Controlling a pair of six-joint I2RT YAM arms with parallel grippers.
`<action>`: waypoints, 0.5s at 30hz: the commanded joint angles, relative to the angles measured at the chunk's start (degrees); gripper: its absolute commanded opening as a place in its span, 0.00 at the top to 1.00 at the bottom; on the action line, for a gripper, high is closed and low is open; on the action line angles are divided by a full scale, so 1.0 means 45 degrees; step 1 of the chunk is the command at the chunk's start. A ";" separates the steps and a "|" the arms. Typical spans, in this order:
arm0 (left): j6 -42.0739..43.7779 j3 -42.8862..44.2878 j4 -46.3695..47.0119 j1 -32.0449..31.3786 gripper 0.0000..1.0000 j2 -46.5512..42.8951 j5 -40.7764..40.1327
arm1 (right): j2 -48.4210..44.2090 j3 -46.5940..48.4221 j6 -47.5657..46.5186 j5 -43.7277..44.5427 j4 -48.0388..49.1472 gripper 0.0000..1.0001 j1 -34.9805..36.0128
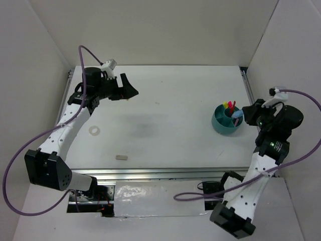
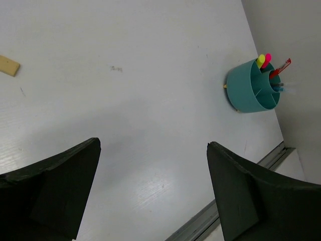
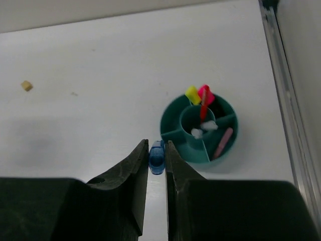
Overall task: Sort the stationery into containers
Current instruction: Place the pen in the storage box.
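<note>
The white table (image 1: 175, 95) carries one round teal cup (image 3: 198, 156) with inner dividers, standing on its right side, close to the right arm. The right gripper (image 3: 157, 149) is pinched nearly closed on a blue marker (image 3: 157, 161), whose long axis runs along the fingers. In the right wrist view the cup lies just ahead and to the right of the marker. The overhead view puts the marker at the cup's right rim, so I cannot tell whether it hangs over a compartment. Judging from that, the drop needs only a short shift toward the cup's centre.

The left gripper (image 2: 153, 145) is spread wide and holds nothing, raised at the far left of the table, well apart from the cup.

Already in the cup are a yellow-capped highlighter (image 3: 192, 94), a pink-capped highlighter (image 3: 205, 92), a red pen (image 3: 203, 108) and a pink eraser (image 3: 223, 142). A white tape ring (image 1: 94, 131) and a tan eraser (image 1: 121, 157) lie loose on the left half, nearer the left arm
</note>
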 commanded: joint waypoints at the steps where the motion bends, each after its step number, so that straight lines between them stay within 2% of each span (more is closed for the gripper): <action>1: 0.0663 0.0134 0.0948 -0.0399 0.01 -0.0411 -0.0377 | 0.0830 0.0357 -0.0161 -0.1696 -0.1454 1.00 -0.2273; 3: 0.0605 0.0347 0.0773 -0.0673 0.01 -0.0334 -0.0768 | 0.1767 0.0571 -0.0240 -0.2709 -0.1514 1.00 -0.3426; 5: 0.0275 0.0601 0.0343 -0.0830 0.01 -0.0121 -0.1274 | 0.2857 0.0902 -0.0453 -0.2367 -0.1611 1.00 -0.4134; 9: 0.0291 0.0934 -0.0087 -0.1005 0.01 0.0232 -0.1824 | 0.4054 0.0983 -0.0592 -0.1488 -0.0737 1.00 -0.4038; 15: 0.0760 0.0584 0.0478 -0.1065 0.01 0.0038 -0.2021 | 0.5537 0.1314 -0.0202 -0.0257 0.0164 1.00 -0.2437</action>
